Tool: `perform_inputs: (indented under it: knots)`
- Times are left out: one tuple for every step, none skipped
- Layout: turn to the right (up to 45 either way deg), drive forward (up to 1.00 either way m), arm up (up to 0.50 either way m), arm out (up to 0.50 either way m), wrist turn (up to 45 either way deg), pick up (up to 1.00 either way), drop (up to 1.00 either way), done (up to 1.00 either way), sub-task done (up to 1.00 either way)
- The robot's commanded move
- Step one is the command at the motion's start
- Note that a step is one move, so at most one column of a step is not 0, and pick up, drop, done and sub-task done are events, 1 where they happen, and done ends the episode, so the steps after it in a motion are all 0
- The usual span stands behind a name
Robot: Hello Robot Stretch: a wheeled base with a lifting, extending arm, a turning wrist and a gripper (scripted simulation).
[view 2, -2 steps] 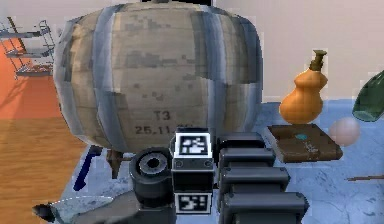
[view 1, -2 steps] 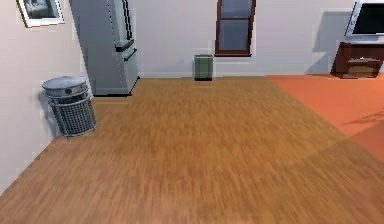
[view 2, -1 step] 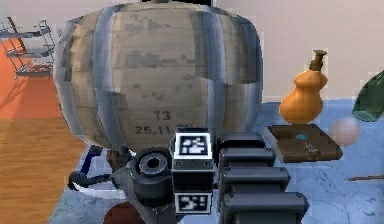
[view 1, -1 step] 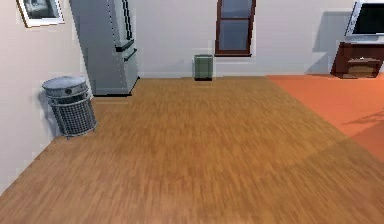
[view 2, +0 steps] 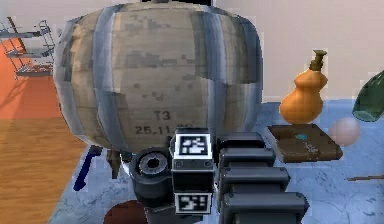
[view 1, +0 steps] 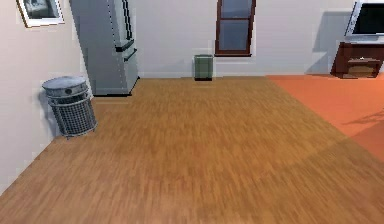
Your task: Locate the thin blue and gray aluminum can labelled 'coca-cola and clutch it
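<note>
The claw (view 2: 152, 170) sits low before the barrel (view 2: 155, 75); I can't tell its state or whether it holds anything. Swing or reach carelessly and it could knock that barrel, or the orange vase (view 2: 305, 95) further along the bench (view 2: 322, 170). Where the can lies from the claw, I can't tell; it wants finding first.

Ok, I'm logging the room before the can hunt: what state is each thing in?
fridge, doors shut
window, shut
bin, upright
barrel, lying on its side
vase, upright
jaws, cannot tell whether they hold anything
</note>
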Motion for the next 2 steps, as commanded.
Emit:
perform_inputs:
  knots:
    - [0.0,0.0,-0.14,0.0,0.0,0.0,0.0,0.0,0.0]
    - [0.0,0.0,0.0,0.0,0.0,1.0,0.0,0.0,0.0]
